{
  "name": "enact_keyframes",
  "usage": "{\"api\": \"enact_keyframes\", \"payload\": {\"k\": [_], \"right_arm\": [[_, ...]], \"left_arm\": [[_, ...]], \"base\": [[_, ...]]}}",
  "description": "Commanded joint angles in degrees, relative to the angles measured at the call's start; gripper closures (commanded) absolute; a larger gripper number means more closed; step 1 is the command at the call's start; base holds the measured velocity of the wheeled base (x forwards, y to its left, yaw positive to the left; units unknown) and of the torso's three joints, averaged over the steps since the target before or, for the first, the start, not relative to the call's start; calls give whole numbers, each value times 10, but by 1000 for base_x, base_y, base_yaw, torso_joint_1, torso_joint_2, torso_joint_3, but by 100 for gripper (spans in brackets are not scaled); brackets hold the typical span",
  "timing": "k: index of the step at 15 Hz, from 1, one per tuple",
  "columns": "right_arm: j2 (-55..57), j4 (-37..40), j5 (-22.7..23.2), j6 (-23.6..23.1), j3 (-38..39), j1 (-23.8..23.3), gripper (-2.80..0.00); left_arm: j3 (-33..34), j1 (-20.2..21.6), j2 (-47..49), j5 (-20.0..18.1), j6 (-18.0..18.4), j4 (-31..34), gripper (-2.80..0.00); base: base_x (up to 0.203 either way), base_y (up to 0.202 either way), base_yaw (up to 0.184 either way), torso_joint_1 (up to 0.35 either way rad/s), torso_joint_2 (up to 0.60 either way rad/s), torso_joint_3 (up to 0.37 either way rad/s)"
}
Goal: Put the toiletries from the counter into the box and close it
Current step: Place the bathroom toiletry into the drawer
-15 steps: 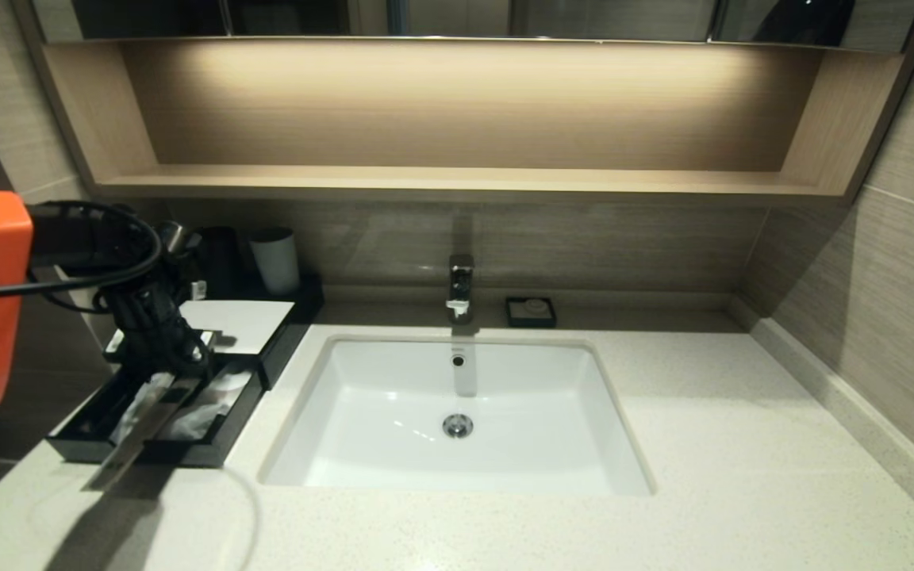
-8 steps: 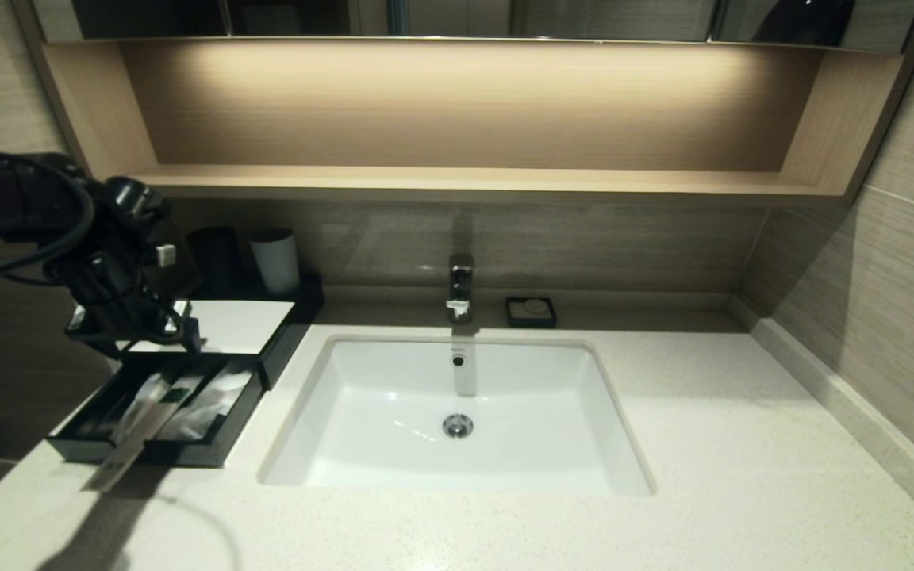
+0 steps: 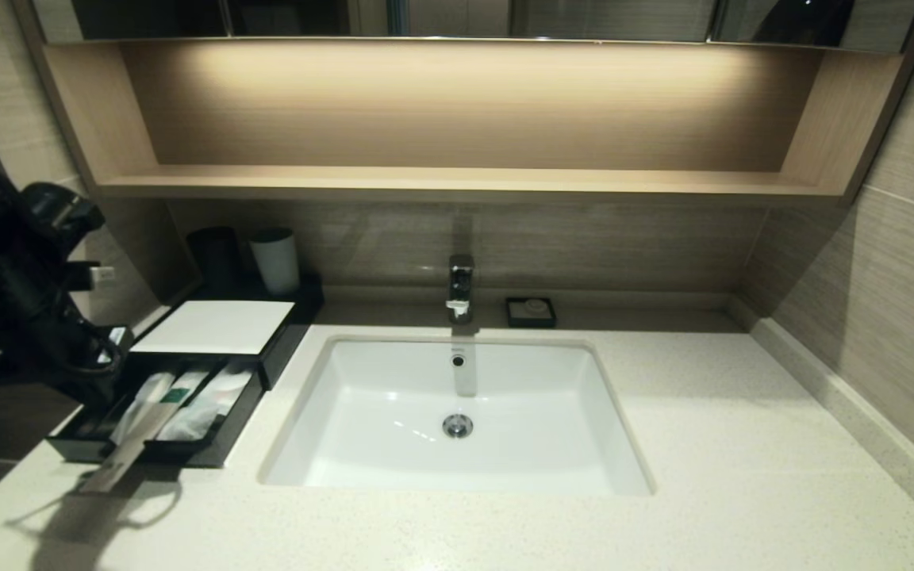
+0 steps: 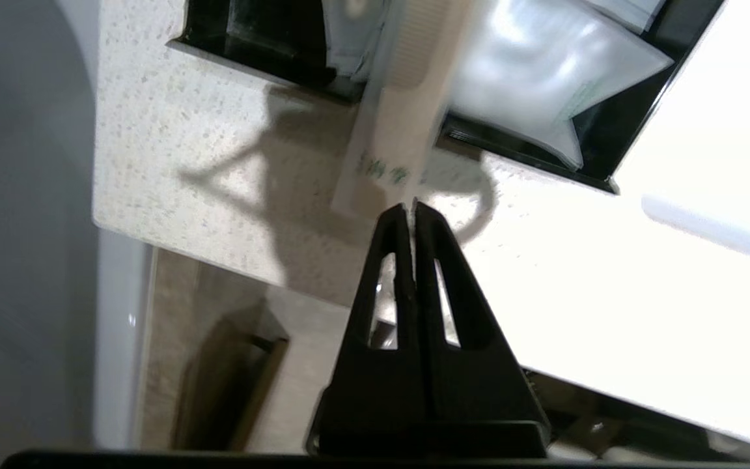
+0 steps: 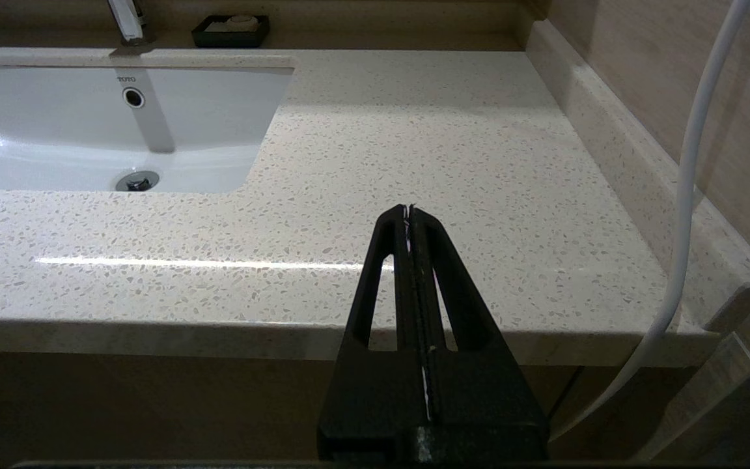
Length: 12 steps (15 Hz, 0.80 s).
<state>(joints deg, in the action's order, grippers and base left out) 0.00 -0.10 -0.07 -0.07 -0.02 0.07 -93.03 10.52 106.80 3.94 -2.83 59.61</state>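
The black box (image 3: pixel 215 325) with its white top panel stands at the counter's (image 3: pixel 703 412) far left, its drawer (image 3: pixel 223 444) pulled open. Whitish wrapped toiletries (image 3: pixel 187 396) lie in the drawer. One long wrapped stick (image 3: pixel 128 452) rests slanted over the drawer front, its end hanging out above the counter. My left gripper (image 3: pixel 96 377) hovers left of the drawer, shut and empty. In the left wrist view its tips (image 4: pixel 412 205) sit just short of that stick's (image 4: pixel 391 150) green-printed end. My right gripper (image 5: pixel 409 208) is shut and empty near the counter's (image 5: pixel 414 130) front right edge.
A white sink (image 3: pixel 457 476) is set mid-counter with a faucet (image 3: pixel 460 285) behind it and a small black soap dish (image 3: pixel 531 311) beside that. A black cup (image 3: pixel 215 258) and a white cup (image 3: pixel 274 260) stand behind the box. A wooden shelf (image 3: pixel 457 181) runs above.
My left arm has lifted off the drawer and swung back to the left, and its gripper has shut. The long stick stays propped over the drawer front.
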Motion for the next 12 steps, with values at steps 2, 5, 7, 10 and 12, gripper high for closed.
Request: {"api": "enact_keyframes", "payload": {"k": [2, 5, 7, 10, 12], "right_arm": [[-1, 0, 0, 0, 1, 0, 0], [0, 0, 0, 0, 1, 0, 0], [0, 0, 0, 0, 1, 0, 0], [0, 0, 0, 0, 1, 0, 0], [0, 0, 0, 0, 0, 0, 0]], "left_arm": [[67, 32, -43, -2, -2, 0, 0], [123, 49, -69, -3, -2, -1, 0], [164, 52, -79, -2, -1, -9, 0], [254, 52, -86, 0, 0, -72, 0], [317, 53, -89, 1, 2, -133, 0]], "base": [[0, 0, 0, 0, 0, 0], [0, 0, 0, 0, 0, 0], [0, 0, 0, 0, 0, 0], [0, 0, 0, 0, 0, 0], [0, 0, 0, 0, 0, 0]]}}
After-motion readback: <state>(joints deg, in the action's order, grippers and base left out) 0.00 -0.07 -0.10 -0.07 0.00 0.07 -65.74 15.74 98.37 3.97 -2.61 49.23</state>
